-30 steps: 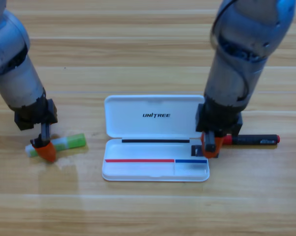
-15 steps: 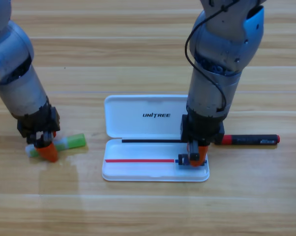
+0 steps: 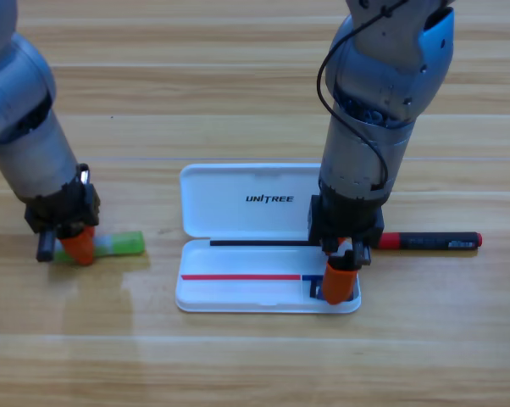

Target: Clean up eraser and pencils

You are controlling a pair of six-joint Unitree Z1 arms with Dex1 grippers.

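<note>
I see the white case (image 3: 255, 203) lying open at centre frame, lid up. My right gripper (image 3: 339, 280) points down into its lower-right compartment, over the eraser (image 3: 314, 287), of which only a dark edge shows; I cannot tell whether it is gripped. The red-and-black pencil (image 3: 429, 241) lies lengthwise left-right, just right of the case, nearest that arm. At left of frame, my left gripper (image 3: 75, 246) sits on the green pencil (image 3: 119, 245), also lying left-right; I cannot tell how its jaws stand, but my right gripper's jaws are opening.
</note>
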